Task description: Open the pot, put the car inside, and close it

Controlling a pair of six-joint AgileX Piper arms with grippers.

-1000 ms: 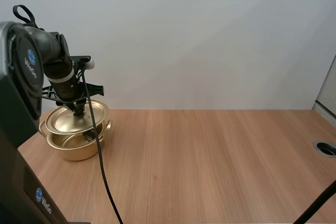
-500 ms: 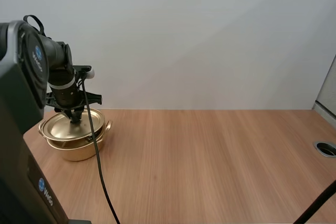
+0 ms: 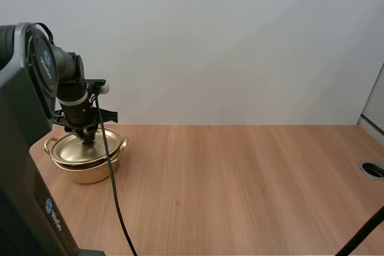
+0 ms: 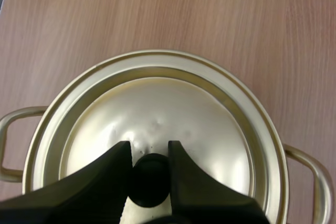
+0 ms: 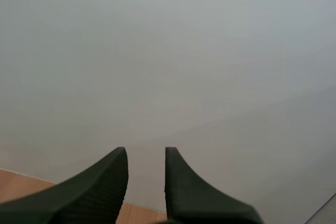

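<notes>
**Lid knob clamped by the left gripper, lid held over the pot**

The left gripper [image 4: 149, 153] is seen closed upon the black knob [image 4: 149, 179] of the lid [image 4: 173, 119]. The two black fingers [image 4: 113, 171] are held apart only by the knob's width, and it is pinched between their inner faces near the tips. Nothing else is touched by the fingers. The golden dome of the lid is left bare around them, with a bright reflection just beyond the tips.

In the high view the left gripper [image 3: 88, 138] is pointed down at a slant over the middle of the lid [image 3: 72, 151]. The wrist above it is held at a slant, and the left arm [image 3: 72, 88] is brought in from the table's left side.

The lid is held tilted over the pot [image 3: 90, 171], with a gap between the rims at the front, and most of the pot's inside is hidden. In the left wrist view one looped handle [image 4: 307, 169] is shown on each side of the pot, and both lie outside the lid's rim. The pot is placed on the wooden table [image 3: 240, 190] near its far left corner, close to the arm's base.

The right gripper [image 5: 146, 169] is held with its fingers [image 5: 107, 182] parted. A narrow gap is left between the ribbed faces and nothing is gripped in it. A strip of the table [image 5: 16, 187] is shown beside one finger.
</notes>
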